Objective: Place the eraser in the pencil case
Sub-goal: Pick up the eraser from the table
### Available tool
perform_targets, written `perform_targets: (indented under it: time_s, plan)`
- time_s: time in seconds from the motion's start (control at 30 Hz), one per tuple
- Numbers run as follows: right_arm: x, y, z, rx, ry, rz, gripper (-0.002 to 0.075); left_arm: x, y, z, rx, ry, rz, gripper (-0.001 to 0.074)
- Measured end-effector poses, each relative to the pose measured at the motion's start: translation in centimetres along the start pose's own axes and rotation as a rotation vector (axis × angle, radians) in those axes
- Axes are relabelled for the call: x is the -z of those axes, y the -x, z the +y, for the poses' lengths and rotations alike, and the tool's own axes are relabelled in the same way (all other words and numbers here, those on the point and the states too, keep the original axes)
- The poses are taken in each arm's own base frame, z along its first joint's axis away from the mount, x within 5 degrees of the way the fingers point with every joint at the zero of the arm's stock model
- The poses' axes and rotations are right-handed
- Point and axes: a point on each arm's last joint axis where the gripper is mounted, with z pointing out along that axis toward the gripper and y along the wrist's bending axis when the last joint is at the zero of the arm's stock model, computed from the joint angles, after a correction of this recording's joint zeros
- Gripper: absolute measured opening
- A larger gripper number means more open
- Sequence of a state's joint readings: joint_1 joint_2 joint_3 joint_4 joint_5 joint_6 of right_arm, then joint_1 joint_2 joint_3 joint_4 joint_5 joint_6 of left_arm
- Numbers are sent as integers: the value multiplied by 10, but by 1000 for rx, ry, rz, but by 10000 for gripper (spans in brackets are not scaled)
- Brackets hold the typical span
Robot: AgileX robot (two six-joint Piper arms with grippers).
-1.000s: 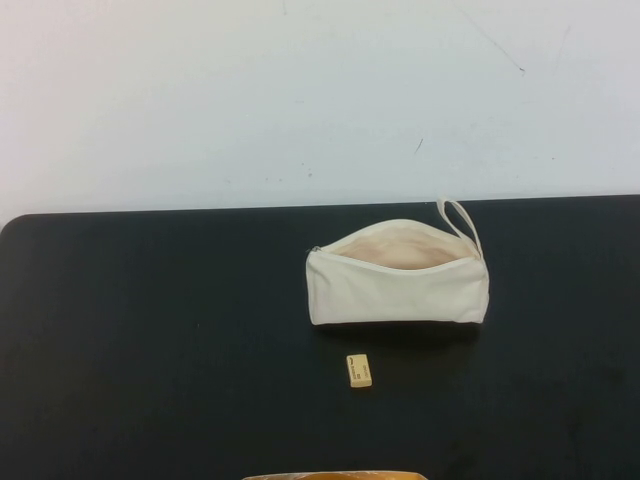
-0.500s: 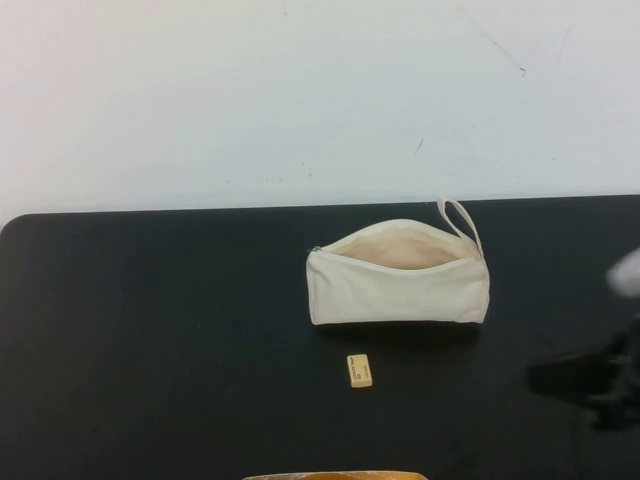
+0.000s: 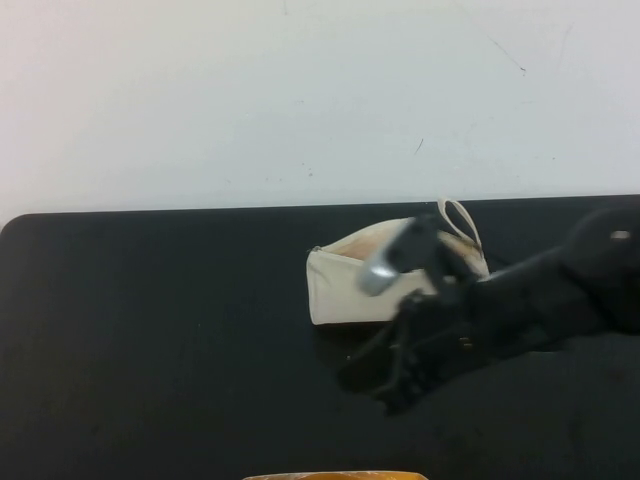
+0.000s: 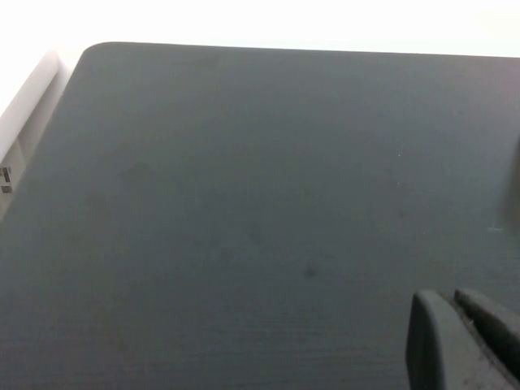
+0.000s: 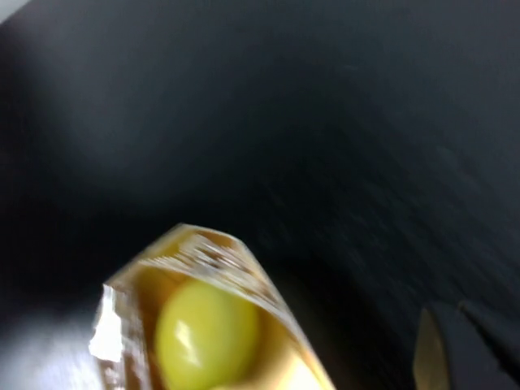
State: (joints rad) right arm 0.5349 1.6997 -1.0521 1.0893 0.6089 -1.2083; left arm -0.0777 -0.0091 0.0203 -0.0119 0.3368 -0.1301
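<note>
The cream-white pencil case (image 3: 338, 290) lies on the black table (image 3: 150, 330), unzipped, its loop strap (image 3: 463, 216) at the right end. My right arm reaches in from the right, blurred, across the pouch's right half. My right gripper (image 3: 368, 375) hangs just in front of the pouch, where it covers the eraser, which is hidden. In the right wrist view the right gripper (image 5: 455, 313) shows its fingers close together over dark table. My left gripper (image 4: 451, 297) shows only in the left wrist view, shut and empty over bare table.
An orange-yellow object (image 3: 335, 476) pokes in at the table's front edge; the right wrist view shows it (image 5: 203, 325) as a shiny golden wrapper with a round yellow thing inside. A white wall stands behind the table.
My right arm has swept in from the right edge to the pouch's front, and now covers the eraser and half of the pouch. The pouch has not moved.
</note>
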Motion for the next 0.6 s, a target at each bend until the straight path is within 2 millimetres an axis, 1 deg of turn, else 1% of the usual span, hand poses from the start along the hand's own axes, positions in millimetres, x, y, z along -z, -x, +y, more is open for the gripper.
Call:
perform_targets:
  time_s: [0.1,0.23,0.37,0.53,0.6]
  plan:
    - [-15,9,5,-33,71,-10,-1,0,0,0,0,0,0,-3]
    - [-27,15,2,-190,132,-84,-1,0,0,0,0,0,0,-3]
    - [-39,12,-4,-291,152,-107,-1,0,0,0,0,0,0,-3]
    - [-50,5,-10,-326,152,-84,4,0,0,0,0,0,0,-3]
    - [-50,6,-11,-318,148,-71,38,0,0,0,0,0,0,-3]
